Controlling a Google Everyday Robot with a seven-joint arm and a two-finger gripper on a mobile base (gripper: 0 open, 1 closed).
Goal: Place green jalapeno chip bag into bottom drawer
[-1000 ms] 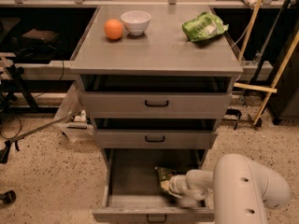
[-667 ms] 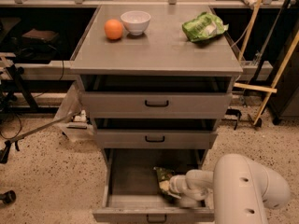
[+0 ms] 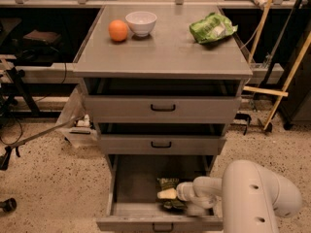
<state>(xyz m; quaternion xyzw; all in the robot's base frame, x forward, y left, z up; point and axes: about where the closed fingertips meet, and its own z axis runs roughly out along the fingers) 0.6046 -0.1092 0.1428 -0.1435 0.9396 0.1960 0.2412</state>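
Observation:
The bottom drawer (image 3: pixel 131 210) of the grey cabinet is pulled open. The green jalapeno chip bag (image 3: pixel 167 183) lies inside it, toward the right; only its far end and a strip near the drawer front show. My gripper (image 3: pixel 167 194) reaches into the drawer from the right, right over the bag, and hides the bag's middle. My white arm (image 3: pixel 255 198) fills the lower right of the view.
On the cabinet top (image 3: pixel 165 52) stand an orange (image 3: pixel 118 30), a white bowl (image 3: pixel 141 23) and a brighter green bag (image 3: pixel 212 28). The two upper drawers (image 3: pixel 163 108) are slightly open. Wooden poles (image 3: pixel 286 76) lean at the right; cables and a stand at the left.

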